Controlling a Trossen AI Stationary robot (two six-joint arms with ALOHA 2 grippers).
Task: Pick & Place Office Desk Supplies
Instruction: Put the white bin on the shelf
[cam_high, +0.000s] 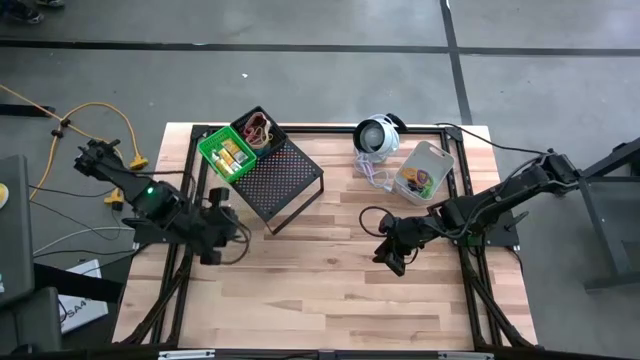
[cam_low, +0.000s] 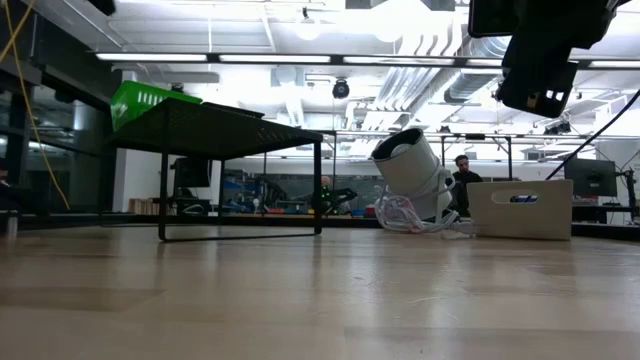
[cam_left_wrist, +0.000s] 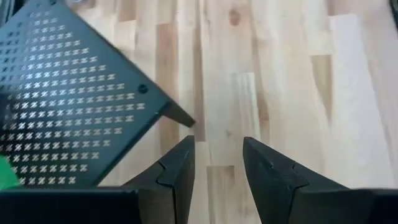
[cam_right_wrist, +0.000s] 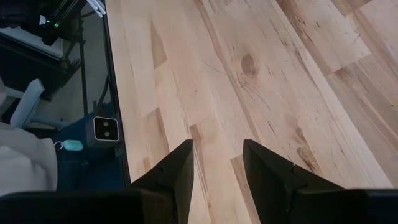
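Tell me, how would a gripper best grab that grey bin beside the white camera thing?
Probably by one thin side wall of the grey bin, coming straight down from above: its open top faces up, so one finger could slip inside and one outside.

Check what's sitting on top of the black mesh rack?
On the black mesh rack: a green bin holding yellow pieces, and a black bin with coloured loops. The bins' bottoms and the rack surface under them are covered.
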